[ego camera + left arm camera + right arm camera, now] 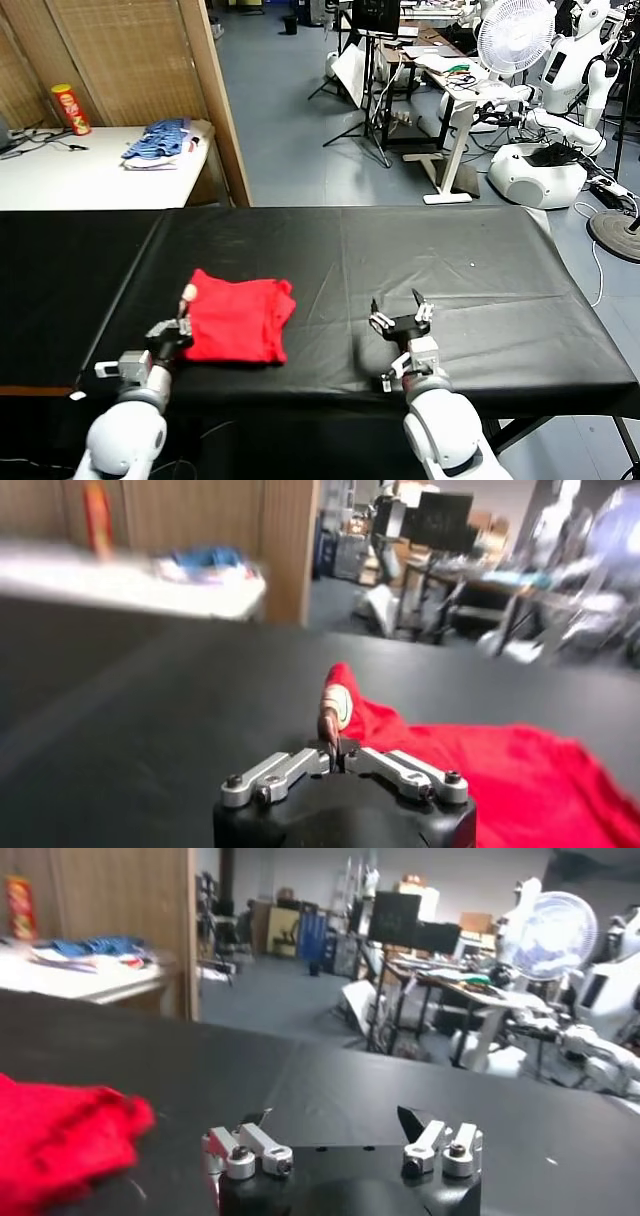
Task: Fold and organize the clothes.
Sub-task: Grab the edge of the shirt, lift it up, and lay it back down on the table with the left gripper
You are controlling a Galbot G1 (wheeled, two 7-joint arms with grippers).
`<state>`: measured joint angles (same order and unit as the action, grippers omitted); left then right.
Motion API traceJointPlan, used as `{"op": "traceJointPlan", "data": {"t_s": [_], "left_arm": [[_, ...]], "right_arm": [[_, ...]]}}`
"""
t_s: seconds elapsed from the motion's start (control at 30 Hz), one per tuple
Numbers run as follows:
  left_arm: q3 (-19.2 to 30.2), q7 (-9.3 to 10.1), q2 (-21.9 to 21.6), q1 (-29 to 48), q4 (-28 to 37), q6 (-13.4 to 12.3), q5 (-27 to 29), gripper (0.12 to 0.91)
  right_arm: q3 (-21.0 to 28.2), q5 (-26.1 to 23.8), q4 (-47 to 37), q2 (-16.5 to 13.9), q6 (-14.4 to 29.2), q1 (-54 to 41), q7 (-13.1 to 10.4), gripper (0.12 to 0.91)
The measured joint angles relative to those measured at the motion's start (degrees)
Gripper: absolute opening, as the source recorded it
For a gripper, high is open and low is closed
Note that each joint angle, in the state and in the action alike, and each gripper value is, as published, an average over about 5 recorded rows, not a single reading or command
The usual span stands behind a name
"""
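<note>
I see my left gripper (183, 305) pinched tight on the left edge, by the far left corner, of the bright red cotton T-shirt (238, 319), which lies folded in a soft square on the black cloth-covered table (420, 255), toward its left front part. My right gripper (401, 312) is well above the bare black cloth to the right of the shirt, not touching it, its two fingers spread wide apart. There are no boxes or baskets on my table.
</note>
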<state>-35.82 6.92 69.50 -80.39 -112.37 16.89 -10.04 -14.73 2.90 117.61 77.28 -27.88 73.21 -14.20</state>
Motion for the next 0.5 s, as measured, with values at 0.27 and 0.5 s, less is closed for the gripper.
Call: {"op": "traceJointPlan", "data": {"t_s": [0.27,0.5], "left_arm": [[-5.6,-0.37,-9.4,-1.5,-1.5,-2.9,17.5,0.15],[-8.4,-0.22,-14.5,-3.8,-6.0,-1.8,18.8,0.15]], "right_arm": [[-0.7,0.0,0.3,0.2,-1.3,0.1,0.0,0.798],[-0.2,0.0,0.1,0.7,-1.3,-0.2,0.1,0.798]]}}
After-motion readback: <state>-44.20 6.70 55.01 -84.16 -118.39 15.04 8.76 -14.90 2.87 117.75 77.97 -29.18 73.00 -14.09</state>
